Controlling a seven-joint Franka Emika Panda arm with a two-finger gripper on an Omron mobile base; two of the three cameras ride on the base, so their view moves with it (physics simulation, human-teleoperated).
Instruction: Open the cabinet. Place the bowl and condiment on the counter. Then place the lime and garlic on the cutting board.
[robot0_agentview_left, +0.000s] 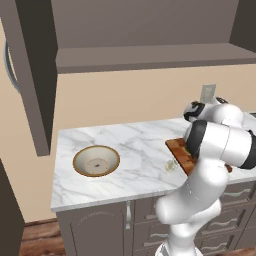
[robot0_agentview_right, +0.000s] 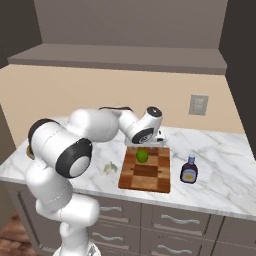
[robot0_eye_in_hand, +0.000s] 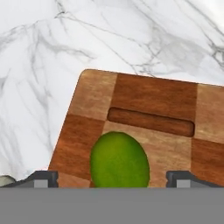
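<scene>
Gripper (robot0_eye_in_hand: 112, 178): released, jaws wide either side of the lime
Lime (robot0_agentview_right: 142, 156): on cutting board (robot0_agentview_right: 145, 172)
Garlic (robot0_agentview_right: 108, 168): beside board, on counter (robot0_agentview_right: 220, 180)
Condiment (robot0_agentview_right: 189, 170): beside board, opposite garlic
Bowl (robot0_agentview_left: 96, 161): well apart from board

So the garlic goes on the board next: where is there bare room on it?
The cutting board is bare along its near half, toward the counter edge, beside the condiment. Its far end is crowded: the lime sits under the open gripper.
</scene>
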